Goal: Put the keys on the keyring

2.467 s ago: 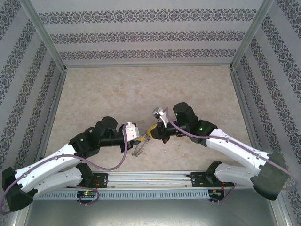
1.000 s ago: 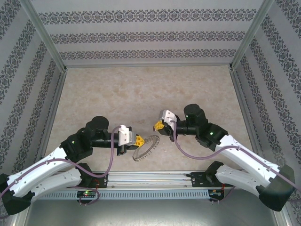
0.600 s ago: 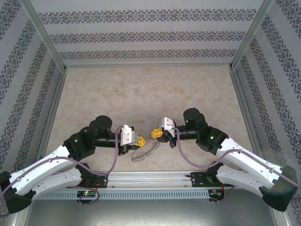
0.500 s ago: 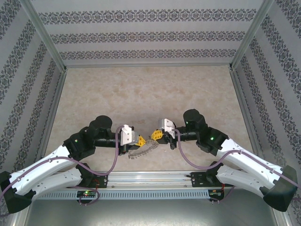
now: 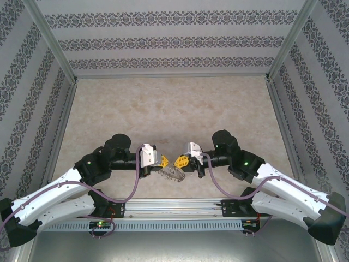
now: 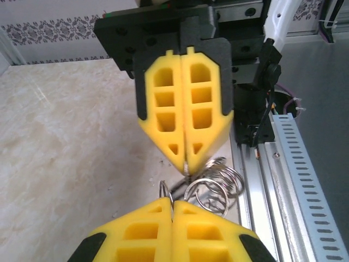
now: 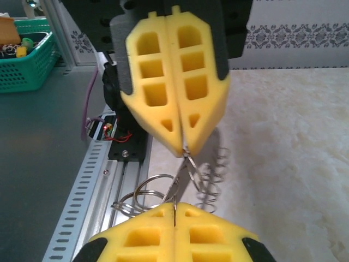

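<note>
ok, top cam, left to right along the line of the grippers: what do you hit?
left arm → left gripper, shut → keyring → right gripper, shut → right arm

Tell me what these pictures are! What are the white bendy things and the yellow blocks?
Those are two robot arms bolted to a table. The yellow blocks are their grippers, like pinching fingers. The wide picture looks down from above. The other two come from small cameras on the wrists: each sees its own gripper at the bottom and the other arm's facing it. The left gripper is shut on a keyring, a metal ring fringed with wire loops. The right gripper is shut too, tips at that ring; what it pinches is too small to tell.
</note>
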`<state>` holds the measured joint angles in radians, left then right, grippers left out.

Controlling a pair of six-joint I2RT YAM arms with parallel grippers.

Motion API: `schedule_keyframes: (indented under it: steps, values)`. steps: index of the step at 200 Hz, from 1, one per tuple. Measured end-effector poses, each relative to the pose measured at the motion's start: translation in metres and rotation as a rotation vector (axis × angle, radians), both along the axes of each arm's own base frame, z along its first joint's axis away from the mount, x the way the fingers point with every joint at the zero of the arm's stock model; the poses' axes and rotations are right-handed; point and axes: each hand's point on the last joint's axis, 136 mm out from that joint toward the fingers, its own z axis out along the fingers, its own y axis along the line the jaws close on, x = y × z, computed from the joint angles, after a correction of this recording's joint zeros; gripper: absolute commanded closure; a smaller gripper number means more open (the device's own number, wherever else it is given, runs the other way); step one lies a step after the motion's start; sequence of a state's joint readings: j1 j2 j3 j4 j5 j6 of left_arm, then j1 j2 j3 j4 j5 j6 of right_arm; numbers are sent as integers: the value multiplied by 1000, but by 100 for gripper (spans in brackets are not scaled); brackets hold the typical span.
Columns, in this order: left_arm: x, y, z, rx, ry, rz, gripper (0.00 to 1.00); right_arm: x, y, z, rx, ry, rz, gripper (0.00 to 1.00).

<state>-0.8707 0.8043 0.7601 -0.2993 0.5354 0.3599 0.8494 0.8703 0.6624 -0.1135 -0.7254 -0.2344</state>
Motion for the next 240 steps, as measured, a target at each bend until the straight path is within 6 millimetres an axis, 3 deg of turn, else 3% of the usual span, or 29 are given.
schedule_keyframes:
  steps: [63, 122, 168, 240]
  values:
    - [3, 0, -2, 11, -21, 9, 100, -3, 3, -1, 18, 12, 11, 100]
    - [4, 0, -2, 14, -27, 9, 100, 12, -5, -8, 29, -17, -116, 100]
    - [2, 0, -2, 11, -25, 1, 100, 22, -14, 0, 66, -60, -191, 100]
    - [-3, 1, 4, -9, -28, -21, 100, 16, -8, 6, 100, -65, -131, 100]
